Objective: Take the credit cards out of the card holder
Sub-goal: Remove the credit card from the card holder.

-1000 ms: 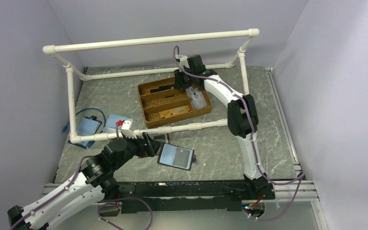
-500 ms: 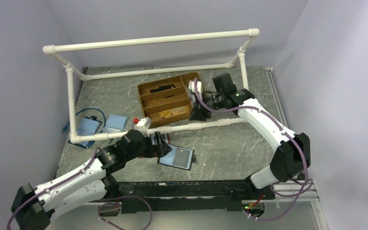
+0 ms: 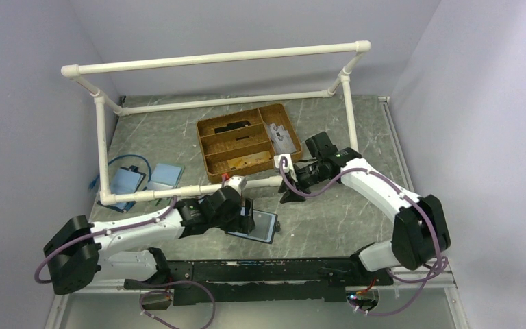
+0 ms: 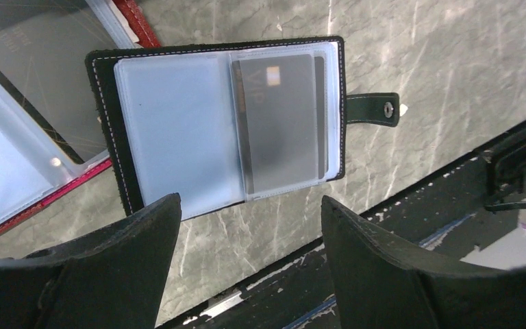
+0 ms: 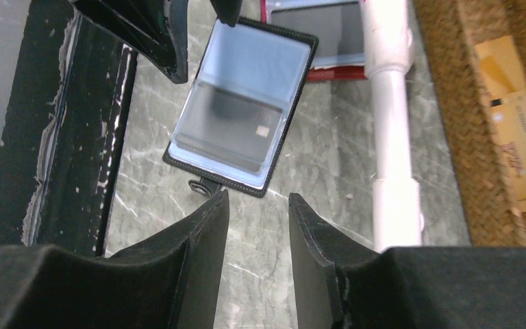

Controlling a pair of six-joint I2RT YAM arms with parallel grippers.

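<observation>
The card holder [image 4: 178,116] lies open and flat on the marble table, black-edged, with frosted plastic sleeves and a snap tab on its right. A dark grey card [image 4: 281,123] sits inside the right sleeve. No light blue card can be told apart. The holder also shows in the top view [image 3: 264,227] and in the right wrist view [image 5: 243,103]. My left gripper [image 4: 250,205] is open and empty, hovering just short of the holder's near edge. My right gripper [image 5: 258,197] is open and empty, just behind the holder's tab side, to the holder's right in the top view [image 3: 289,195].
A red-edged holder [image 4: 41,137] lies open against the black one's left side. A white pipe frame [image 5: 394,137] runs beside my right gripper. A wicker tray [image 3: 246,140] stands behind. Two flat blue items [image 3: 127,179] lie far left. A black rail [image 3: 281,271] lines the front edge.
</observation>
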